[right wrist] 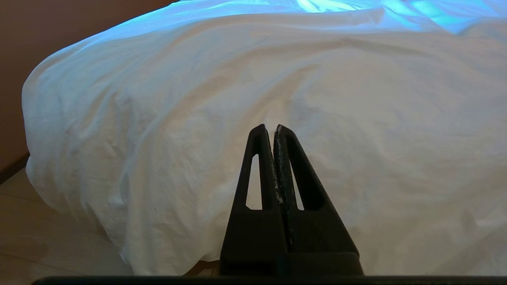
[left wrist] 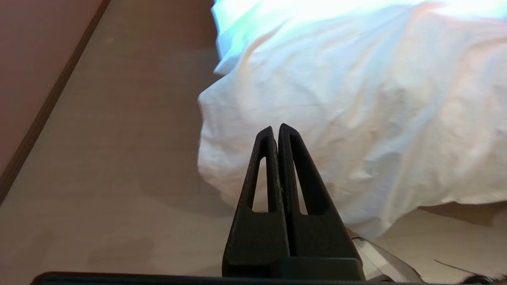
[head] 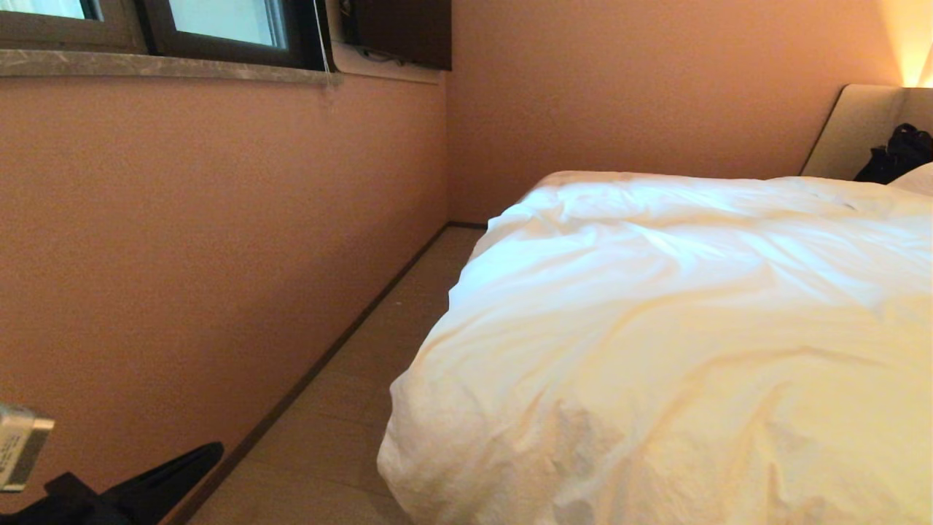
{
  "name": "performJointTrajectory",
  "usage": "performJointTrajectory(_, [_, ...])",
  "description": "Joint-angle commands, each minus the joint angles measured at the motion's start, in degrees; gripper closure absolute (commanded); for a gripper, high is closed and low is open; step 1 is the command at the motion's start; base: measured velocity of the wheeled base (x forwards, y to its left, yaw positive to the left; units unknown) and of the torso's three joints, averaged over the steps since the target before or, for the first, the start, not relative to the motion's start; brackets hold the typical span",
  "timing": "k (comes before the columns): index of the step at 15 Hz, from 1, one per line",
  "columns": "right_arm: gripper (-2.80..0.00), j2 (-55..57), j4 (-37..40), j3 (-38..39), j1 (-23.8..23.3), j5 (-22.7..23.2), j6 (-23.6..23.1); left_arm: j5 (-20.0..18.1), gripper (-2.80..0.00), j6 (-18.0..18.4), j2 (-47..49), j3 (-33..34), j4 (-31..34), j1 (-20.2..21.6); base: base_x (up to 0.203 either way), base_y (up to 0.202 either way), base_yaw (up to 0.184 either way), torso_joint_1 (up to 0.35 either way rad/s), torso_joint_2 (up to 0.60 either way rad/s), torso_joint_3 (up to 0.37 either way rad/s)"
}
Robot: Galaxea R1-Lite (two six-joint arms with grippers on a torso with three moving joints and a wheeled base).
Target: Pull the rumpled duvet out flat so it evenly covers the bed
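The white, wrinkled duvet (head: 692,328) lies spread over the bed and hangs down over its near corner (head: 408,452) toward the floor. The bed's beige headboard (head: 853,131) shows at the far right; mattress and base are hidden under the duvet. My left gripper (left wrist: 276,128) is shut and empty, held in the air short of the hanging duvet corner (left wrist: 245,130). Part of the left arm (head: 131,488) shows at the lower left of the head view. My right gripper (right wrist: 269,127) is shut and empty, facing the duvet's draped side (right wrist: 198,138).
A narrow strip of light wooden floor (head: 350,394) runs between the bed and the pink wall (head: 182,240) with a dark skirting board. A window (head: 219,29) sits high on that wall. A dark bag (head: 900,153) rests by the headboard, beside a white pillow (head: 918,179).
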Motion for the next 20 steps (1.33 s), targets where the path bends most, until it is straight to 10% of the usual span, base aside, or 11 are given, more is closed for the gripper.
performJointTrajectory(1, [0.0, 0.07, 0.0, 0.01, -0.01, -0.01, 0.01, -1.85, 0.0, 0.13, -5.86, -0.11, 1.81, 0.0, 0.0, 0.0, 0.0, 0.0, 0.0, 0.0])
performJointTrajectory(10, [0.0, 0.07, 0.0, 0.01, 0.01, -0.01, 0.01, -0.13, 0.0, 3.89, -26.03, -2.1, 26.07, 0.08, 0.0, 0.0, 0.0, 0.0, 0.0, 0.0])
performJointTrajectory(15, [0.0, 0.07, 0.0, 0.01, 0.02, -0.01, 0.01, 10.02, 0.0, 6.38, -36.29, -5.55, 42.38, 0.17, 0.0, 0.0, 0.0, 0.0, 0.0, 0.0])
performJointTrajectory(20, [0.0, 0.07, 0.0, 0.01, -0.01, -0.01, 0.01, 16.08, 0.0, 8.88, -38.47, -4.23, 44.02, 1.21, 0.0, 0.0, 0.0, 0.0, 0.0, 0.0])
